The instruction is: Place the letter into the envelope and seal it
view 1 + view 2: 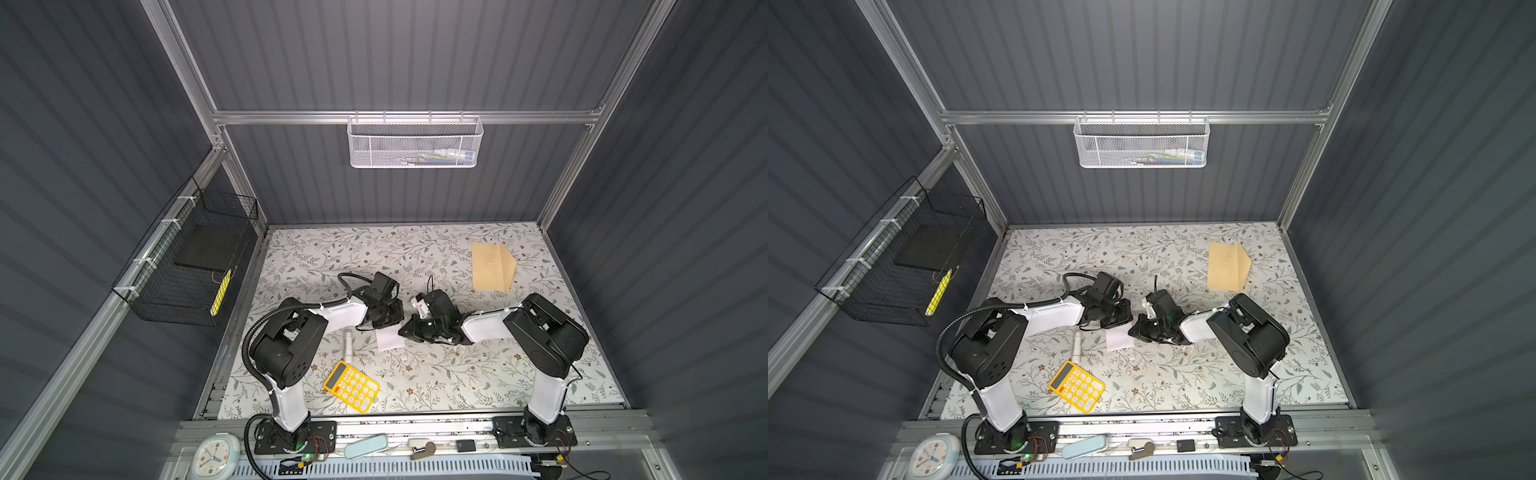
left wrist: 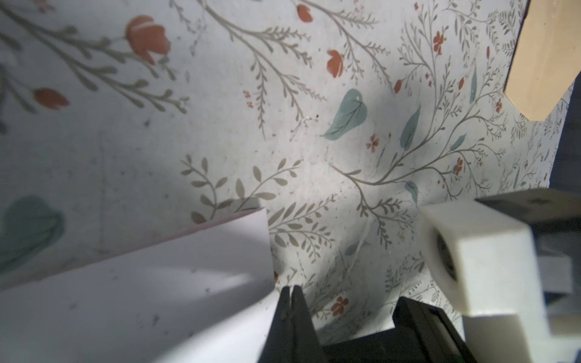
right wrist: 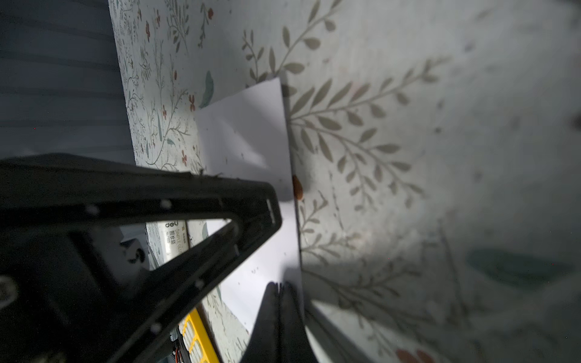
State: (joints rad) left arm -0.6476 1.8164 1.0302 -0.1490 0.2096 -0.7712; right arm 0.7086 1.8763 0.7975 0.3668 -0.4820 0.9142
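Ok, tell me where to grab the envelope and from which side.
Probably the flap, coming in from the right side of both top views. The envelope lies flat on the mat, so its body gives no pinchable thickness; the flap tapers out past the body as a single free layer.

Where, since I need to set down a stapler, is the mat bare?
Bare: far-left corner, between the back wall and left arm; near strip between calculator and right arm's base. Crowded: mid-mat around the letter and glue stick.
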